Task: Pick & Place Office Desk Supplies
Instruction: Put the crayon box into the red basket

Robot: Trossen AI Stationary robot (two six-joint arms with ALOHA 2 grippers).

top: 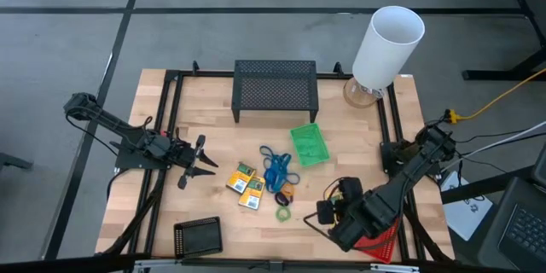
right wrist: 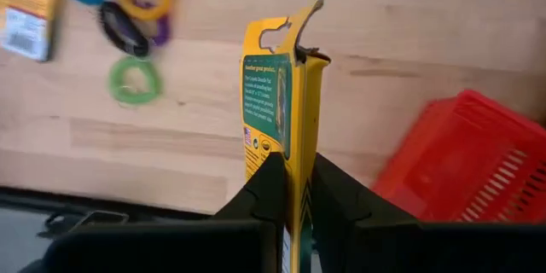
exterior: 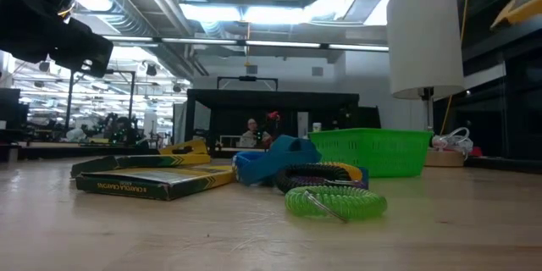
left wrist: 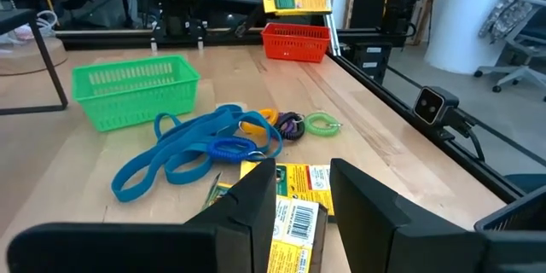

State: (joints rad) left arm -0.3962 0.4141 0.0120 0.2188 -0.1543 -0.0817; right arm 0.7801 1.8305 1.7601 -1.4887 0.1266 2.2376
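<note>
Pack [right wrist: 286, 111] of yellow and green stands edge-up, clamped between the fingers of the right gripper [right wrist: 290, 189]; just beside the gripper the red basket [right wrist: 465, 166] sits at the table's [top: 213, 132] near right corner, bare wood between them. Ahead of it lie the green ring [right wrist: 135, 79], the orange and purple rings [right wrist: 141, 0] and, farther off, two more packs [top: 244, 185]; the blue band loops [top: 275, 169] and the green basket [top: 308, 144] lie beyond. The left gripper [top: 198, 161] hovers with fingers apart, empty, the packs just ahead, open boards around it; the black basket [top: 198, 238] sits well apart at the near edge.
</note>
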